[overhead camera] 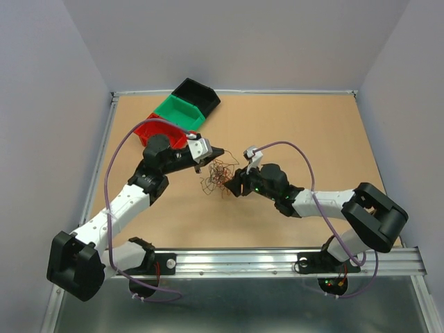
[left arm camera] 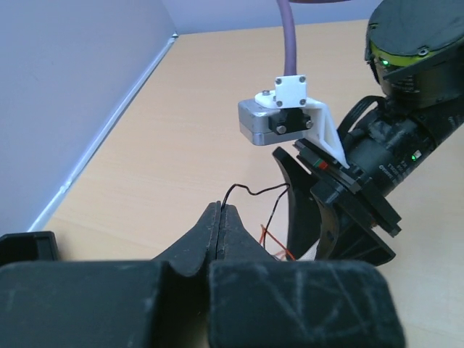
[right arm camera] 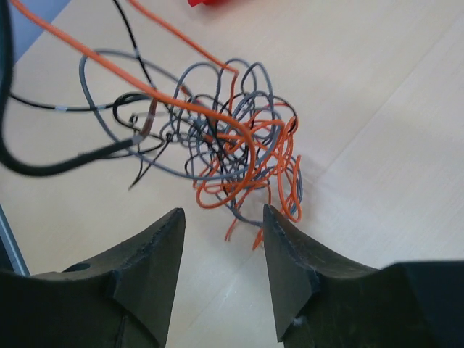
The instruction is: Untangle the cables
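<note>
cables (right arm camera: 239, 145) tangled, ends cut off, left fingers (left arm camera: 194, 248) clamping one, right fingers (right arm camera: 151, 255) apart

The pale tan wood-fibre table board (overhead camera: 312, 139) is matt and smooth. On it, thin curly orange, grey and black cables (right arm camera: 239, 152) wear smooth, faintly glossy plastic. The right gripper (right arm camera: 223, 217) has matt black plastic fingers (right arm camera: 145, 275) — scuffed, rough-edged. Along the board's near edge, a brushed silver metal rail (overhead camera: 243, 261).
</note>
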`<action>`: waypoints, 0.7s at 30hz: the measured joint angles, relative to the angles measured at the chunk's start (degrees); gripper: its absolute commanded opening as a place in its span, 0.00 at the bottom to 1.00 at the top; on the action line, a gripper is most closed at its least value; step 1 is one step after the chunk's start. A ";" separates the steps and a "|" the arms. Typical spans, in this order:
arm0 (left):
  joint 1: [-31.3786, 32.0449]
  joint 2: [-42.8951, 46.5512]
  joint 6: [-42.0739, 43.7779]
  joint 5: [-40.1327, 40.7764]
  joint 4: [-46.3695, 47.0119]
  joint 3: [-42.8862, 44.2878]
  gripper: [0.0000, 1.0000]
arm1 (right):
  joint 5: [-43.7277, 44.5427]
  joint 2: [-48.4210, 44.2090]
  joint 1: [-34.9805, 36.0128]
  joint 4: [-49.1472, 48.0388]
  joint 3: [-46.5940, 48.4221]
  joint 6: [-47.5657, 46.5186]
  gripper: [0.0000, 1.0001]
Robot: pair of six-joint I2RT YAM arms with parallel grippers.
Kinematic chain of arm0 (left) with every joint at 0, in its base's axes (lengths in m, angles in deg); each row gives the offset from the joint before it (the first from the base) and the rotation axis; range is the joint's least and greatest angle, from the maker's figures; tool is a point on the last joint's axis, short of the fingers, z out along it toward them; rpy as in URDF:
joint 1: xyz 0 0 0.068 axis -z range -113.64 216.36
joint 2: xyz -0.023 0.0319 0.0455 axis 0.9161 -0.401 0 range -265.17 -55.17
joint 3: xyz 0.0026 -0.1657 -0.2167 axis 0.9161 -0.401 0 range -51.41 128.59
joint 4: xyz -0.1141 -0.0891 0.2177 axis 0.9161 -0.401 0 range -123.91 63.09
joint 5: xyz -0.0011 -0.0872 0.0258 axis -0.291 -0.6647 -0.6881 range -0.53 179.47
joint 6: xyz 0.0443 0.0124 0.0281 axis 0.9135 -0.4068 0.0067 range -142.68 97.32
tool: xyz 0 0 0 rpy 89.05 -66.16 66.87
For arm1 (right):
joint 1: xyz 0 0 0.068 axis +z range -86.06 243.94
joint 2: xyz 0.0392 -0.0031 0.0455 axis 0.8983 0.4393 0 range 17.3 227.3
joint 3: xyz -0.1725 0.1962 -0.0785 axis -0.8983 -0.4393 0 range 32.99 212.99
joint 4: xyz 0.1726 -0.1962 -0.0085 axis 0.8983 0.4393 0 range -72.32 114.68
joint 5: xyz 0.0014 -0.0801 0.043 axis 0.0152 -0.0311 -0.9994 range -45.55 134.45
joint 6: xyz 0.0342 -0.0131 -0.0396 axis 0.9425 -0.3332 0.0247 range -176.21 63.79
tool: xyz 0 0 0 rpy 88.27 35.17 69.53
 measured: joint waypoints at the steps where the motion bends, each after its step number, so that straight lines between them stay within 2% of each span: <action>1: 0.00 0.15 -0.28 -0.55 -0.07 0.00 0.00 | 0.00 0.00 0.00 -0.20 0.00 0.13 0.58; 8: 0.00 1.64 -1.03 -6.01 -0.92 0.20 0.00 | -0.20 -1.68 0.00 -2.60 -0.44 -0.17 0.86; 12: 0.00 1.55 -0.94 -8.66 -3.45 0.94 0.00 | -1.51 -5.05 0.00 -6.32 -1.79 -0.63 0.89; 13: 0.00 1.53 -0.94 -9.14 -3.93 1.20 0.00 | -1.66 -5.40 0.00 -7.17 -1.86 -0.68 0.88; 14: 0.00 1.53 -0.94 -9.97 -4.68 1.64 0.00 | -1.64 -5.55 0.00 -7.89 -1.90 -0.72 0.76; 17: 0.00 1.55 -1.03 -11.15 -5.40 2.45 0.00 | -1.60 -5.25 0.00 -8.87 -1.90 -0.76 0.52; 18: 0.00 1.66 -1.22 -11.39 -5.66 2.67 0.00 | -1.64 -4.90 0.00 -9.16 -1.90 -0.72 0.41; 21: 0.00 2.58 -2.01 -11.69 -6.47 3.39 0.00 | -2.05 -3.50 0.02 -9.18 -1.90 -0.42 0.34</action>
